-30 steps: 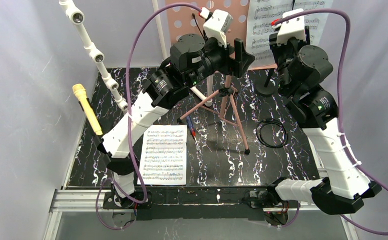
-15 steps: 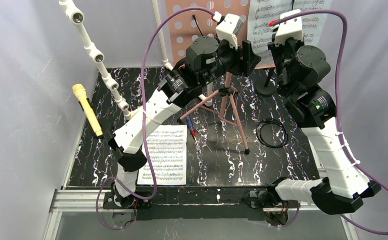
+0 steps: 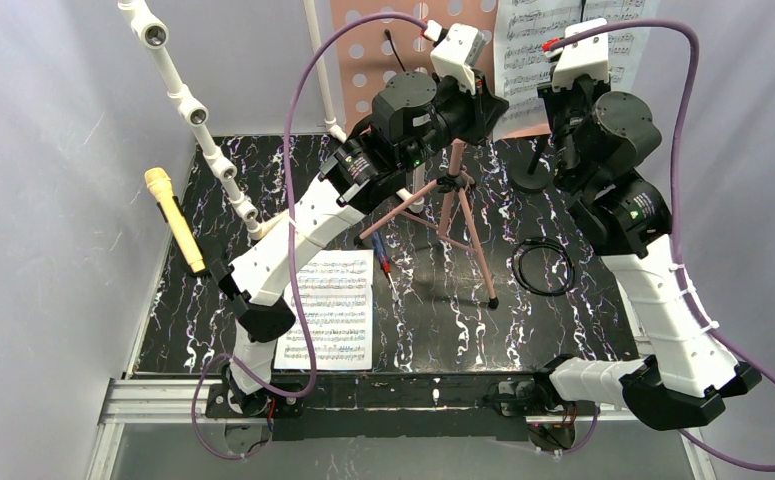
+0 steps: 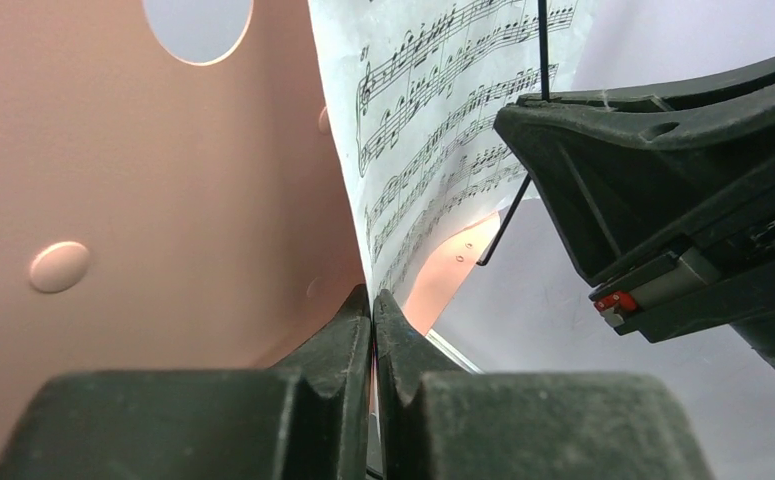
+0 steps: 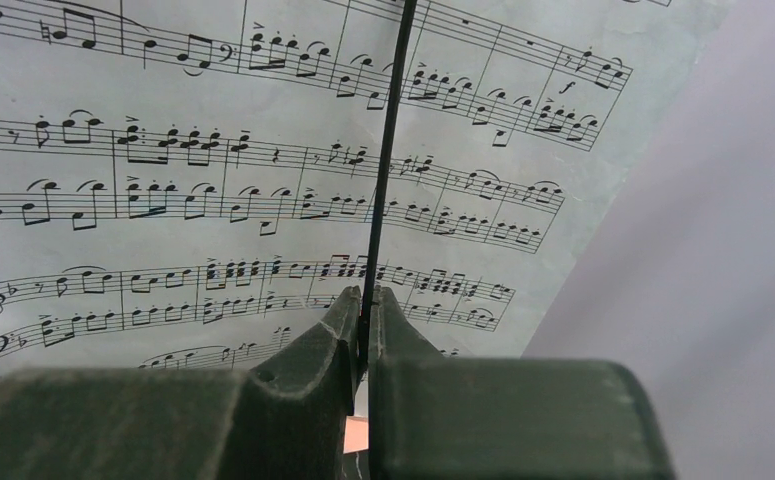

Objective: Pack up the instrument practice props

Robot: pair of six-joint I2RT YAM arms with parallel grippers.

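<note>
Pink perforated music board [image 3: 360,45] stands on the bench [image 3: 563,325], so we judge packing barely begun. Our left fingers [image 4: 348,335] pinch the left edge of the sheet-music page [image 4: 433,130] leaning on that board. Our right fingers [image 5: 331,335] pinch the thin black page-holder arm [image 5: 388,150] just right of it. Nearer than the board, a second page [image 3: 328,310] and the yellow microphone [image 3: 173,215] lie unpacked.

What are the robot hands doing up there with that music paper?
The left gripper is pinched shut on the left edge of the music page, which stands in front of the pink board. The right gripper is shut on a thin black pole in front of that page. A second page and a yellow microphone lie on the table, not packed yet.
</note>
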